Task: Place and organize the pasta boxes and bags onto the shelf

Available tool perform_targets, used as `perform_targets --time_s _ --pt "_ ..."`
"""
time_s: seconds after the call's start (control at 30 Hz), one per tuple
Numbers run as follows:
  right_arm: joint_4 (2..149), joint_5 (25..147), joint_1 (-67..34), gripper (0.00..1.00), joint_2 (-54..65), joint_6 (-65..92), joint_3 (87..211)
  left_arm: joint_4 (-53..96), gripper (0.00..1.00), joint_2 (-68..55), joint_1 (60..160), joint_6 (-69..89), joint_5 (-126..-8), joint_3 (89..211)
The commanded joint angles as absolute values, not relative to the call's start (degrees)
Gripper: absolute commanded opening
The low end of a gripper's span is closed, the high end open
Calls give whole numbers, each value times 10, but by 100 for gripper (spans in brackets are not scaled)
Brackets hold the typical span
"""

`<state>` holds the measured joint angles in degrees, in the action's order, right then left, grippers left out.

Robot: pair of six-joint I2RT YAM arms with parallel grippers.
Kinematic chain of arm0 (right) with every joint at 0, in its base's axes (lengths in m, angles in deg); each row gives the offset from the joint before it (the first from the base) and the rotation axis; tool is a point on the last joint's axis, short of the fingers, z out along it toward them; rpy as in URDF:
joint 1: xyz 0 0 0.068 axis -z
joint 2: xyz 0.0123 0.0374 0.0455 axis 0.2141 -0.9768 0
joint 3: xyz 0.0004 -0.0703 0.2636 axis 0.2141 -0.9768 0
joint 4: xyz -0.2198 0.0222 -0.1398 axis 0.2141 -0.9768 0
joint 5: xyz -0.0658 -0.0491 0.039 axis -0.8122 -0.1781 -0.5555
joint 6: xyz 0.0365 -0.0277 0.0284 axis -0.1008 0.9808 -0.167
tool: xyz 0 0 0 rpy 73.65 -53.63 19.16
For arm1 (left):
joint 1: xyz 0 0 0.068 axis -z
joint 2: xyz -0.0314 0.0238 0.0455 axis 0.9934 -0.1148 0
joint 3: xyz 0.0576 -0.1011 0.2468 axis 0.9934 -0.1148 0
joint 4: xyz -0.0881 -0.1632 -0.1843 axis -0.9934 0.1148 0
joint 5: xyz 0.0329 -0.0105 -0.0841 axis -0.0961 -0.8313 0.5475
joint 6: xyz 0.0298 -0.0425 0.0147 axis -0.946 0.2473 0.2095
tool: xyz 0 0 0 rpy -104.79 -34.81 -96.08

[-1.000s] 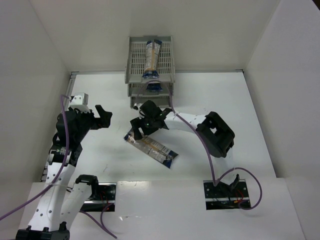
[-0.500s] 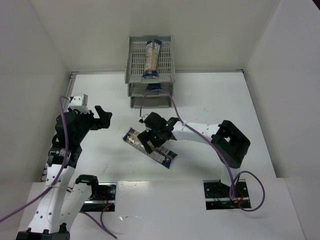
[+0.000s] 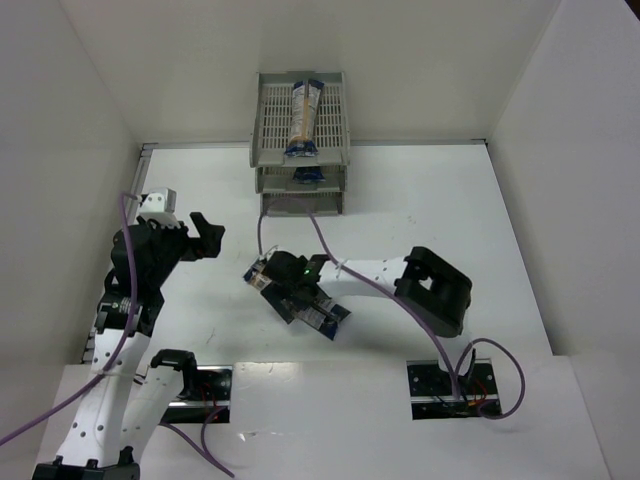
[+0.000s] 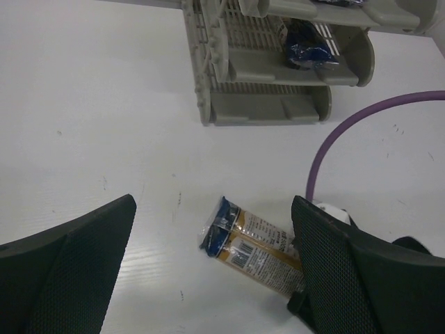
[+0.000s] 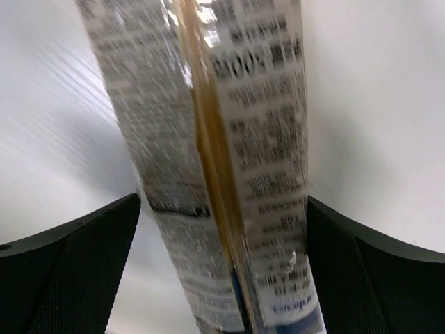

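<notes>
Both spread wide; right fingers [image 5: 69, 268] astride pasta pack [image 5: 268, 153] on table [image 4: 104, 104], not clamped; left fingers [image 4: 66, 268] empty

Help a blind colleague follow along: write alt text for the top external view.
The right gripper, jaws open, straddles a long flat yellow-and-blue pasta pack lying diagonally on the white table. Behind it, a grey plastic three-tier rack holds one similar pack in its top tray and another on the tier below. The left gripper hovers open, empty.

I see a white worktop [image 3: 500, 250] with a few tiny dark specks on it. Plain white walls [image 3: 60, 120] stand around it. A thin silver strip [image 3: 190, 143] runs along its far edge.
</notes>
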<state>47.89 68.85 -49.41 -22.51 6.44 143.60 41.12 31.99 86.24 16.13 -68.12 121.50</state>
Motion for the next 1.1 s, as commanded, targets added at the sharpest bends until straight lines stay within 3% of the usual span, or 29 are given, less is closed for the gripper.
perform_targets --time_s 0.0,0.07,0.13,0.17,0.2,0.4,0.63,0.8,1.07 --pt "414 582 -526 100 -324 42 1441 387 100 331 859 149 -677 1212" --pt "407 582 -526 100 -350 35 1450 387 100 331 859 149 -677 1212" --pt "417 615 -526 76 -350 35 1442 387 100 331 859 149 -677 1212" --pt "433 627 -526 52 -341 35 1437 387 100 331 859 149 -677 1212" --pt "441 627 -526 1 -334 23 1426 387 100 331 853 149 -682 1212" --pt "531 709 -526 0 -254 -1 1408 387 100 331 853 149 -682 1212" --pt "747 698 -497 0 -104 -122 1336 387 100 331 853 149 -682 1212" --pt "757 638 -467 0 -91 -154 1336 387 100 336 853 149 -682 1212" --pt "766 650 -374 0 -116 -166 1371 381 100 336 853 149 -687 1212"
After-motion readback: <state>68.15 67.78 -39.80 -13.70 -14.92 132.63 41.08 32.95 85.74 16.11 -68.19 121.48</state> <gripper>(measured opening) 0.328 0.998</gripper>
